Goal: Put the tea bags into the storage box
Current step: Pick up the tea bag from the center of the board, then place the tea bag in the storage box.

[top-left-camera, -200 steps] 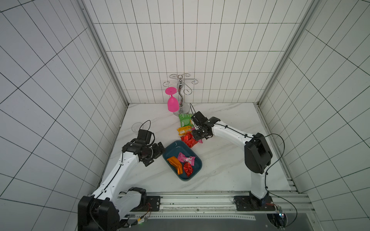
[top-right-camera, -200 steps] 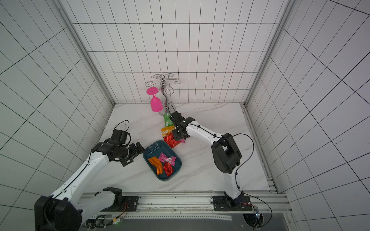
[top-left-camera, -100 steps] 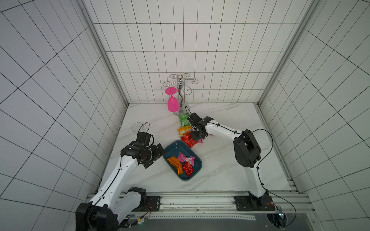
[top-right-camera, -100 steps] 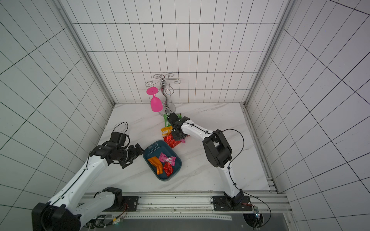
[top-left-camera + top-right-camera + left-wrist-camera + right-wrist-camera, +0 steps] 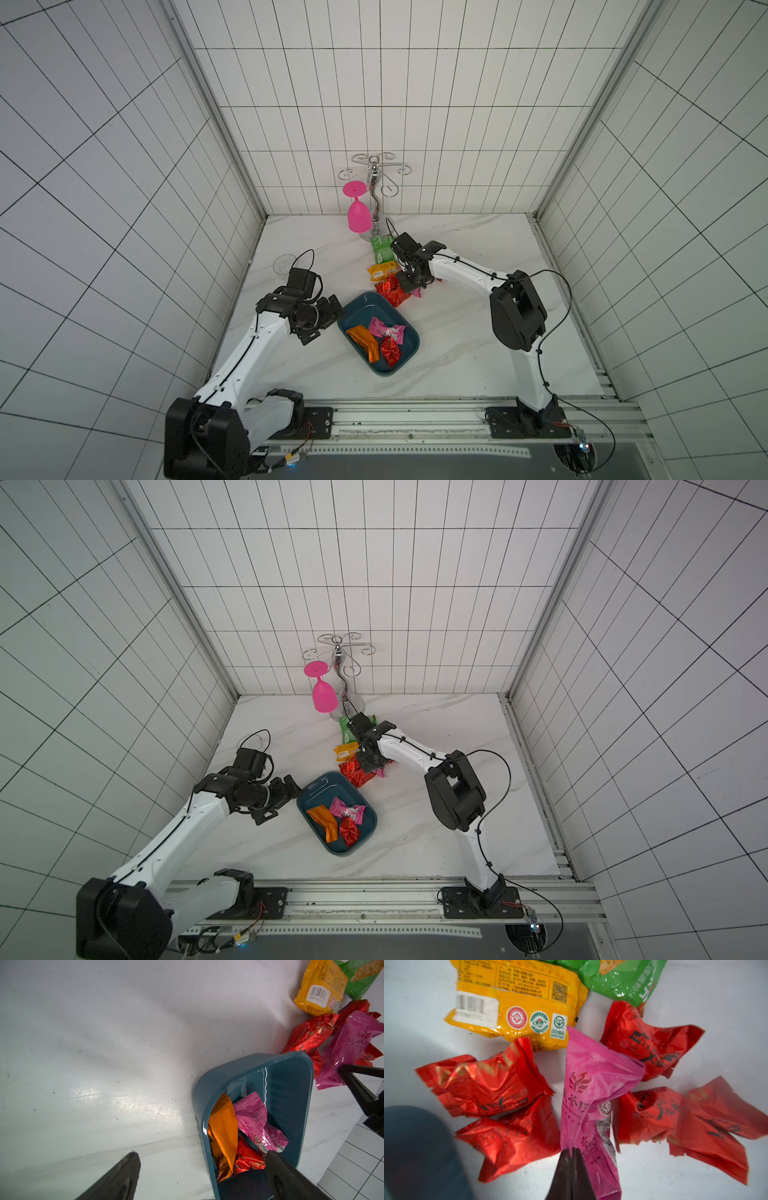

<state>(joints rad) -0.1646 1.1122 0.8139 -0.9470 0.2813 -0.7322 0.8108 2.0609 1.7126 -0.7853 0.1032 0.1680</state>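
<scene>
Now a pink tea bag [image 5: 587, 1088] is pinched tight in the right tool [image 5: 572, 1154], amid red tea bags [image 5: 483, 1084] on the bench [image 5: 695, 991] just beside the storage box [image 5: 369, 306]. The left tool [image 5: 202, 1152] is held spread wide and empty nearby.

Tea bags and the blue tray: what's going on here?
The right gripper is shut on a pink tea bag amid the red tea bags on the table beside the storage box. The left gripper hangs open next to the box. An orange sachet, a pink sachet and a red sachet already lie inside it.
</scene>
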